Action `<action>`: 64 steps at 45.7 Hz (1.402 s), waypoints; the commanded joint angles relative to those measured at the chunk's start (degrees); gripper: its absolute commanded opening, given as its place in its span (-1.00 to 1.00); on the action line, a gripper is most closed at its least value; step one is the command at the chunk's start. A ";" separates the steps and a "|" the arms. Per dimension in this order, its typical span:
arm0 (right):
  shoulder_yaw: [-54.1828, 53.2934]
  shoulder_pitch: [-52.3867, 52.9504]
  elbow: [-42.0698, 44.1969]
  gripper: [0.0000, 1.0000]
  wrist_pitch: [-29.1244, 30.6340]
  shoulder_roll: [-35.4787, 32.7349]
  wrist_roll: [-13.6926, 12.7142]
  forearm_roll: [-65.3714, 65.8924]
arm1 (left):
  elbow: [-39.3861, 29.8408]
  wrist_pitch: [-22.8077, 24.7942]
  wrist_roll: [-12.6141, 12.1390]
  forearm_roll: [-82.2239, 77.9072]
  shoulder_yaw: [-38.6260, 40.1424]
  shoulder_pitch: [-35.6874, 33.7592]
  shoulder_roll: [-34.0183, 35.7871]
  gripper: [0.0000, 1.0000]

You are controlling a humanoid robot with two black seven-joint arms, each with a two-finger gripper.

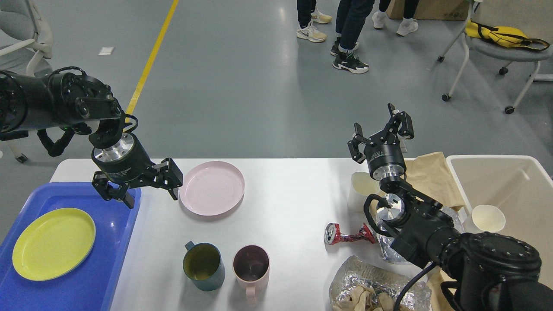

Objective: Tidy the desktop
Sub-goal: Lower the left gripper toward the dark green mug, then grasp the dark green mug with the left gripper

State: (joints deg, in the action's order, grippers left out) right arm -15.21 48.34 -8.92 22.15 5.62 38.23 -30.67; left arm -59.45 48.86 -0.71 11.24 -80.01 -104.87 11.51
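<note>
The white desktop (293, 203) holds a pink plate (212, 187), a dark teal mug (203, 265) and a pink mug (251, 267). A crushed red can (348, 235), crumpled foil (375, 287), brown paper (434, 177) and a white paper cup (362, 191) lie on the right side. My left gripper (150, 196) hangs open just left of the pink plate, over the blue tray's right rim, holding nothing. My right gripper (380, 129) is raised above the white cup, open and empty.
A blue tray (101, 263) at the left holds a yellow plate (54, 242). A beige bin (514, 185) at the right contains another paper cup (488, 218). People's legs (350, 34) and wheeled chairs (497, 47) stand on the floor beyond the far edge.
</note>
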 commanded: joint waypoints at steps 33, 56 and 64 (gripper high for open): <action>0.00 0.00 0.05 1.00 0.00 0.00 0.00 0.00 | 0.12 1.85 -1.40 -0.78 10.31 5.99 -0.87 0.93; 0.00 0.00 -0.04 1.00 0.00 0.00 0.00 0.00 | 2.23 5.20 -12.13 -4.39 10.66 11.70 -6.14 0.93; 0.00 0.00 -0.04 1.00 0.00 0.00 0.00 0.00 | 1.53 -3.07 -13.53 -6.58 10.14 12.93 -6.50 0.93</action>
State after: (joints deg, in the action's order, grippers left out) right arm -15.21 48.34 -8.95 22.15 5.62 38.25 -30.67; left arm -57.34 50.23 -13.01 6.48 -69.79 -92.89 5.20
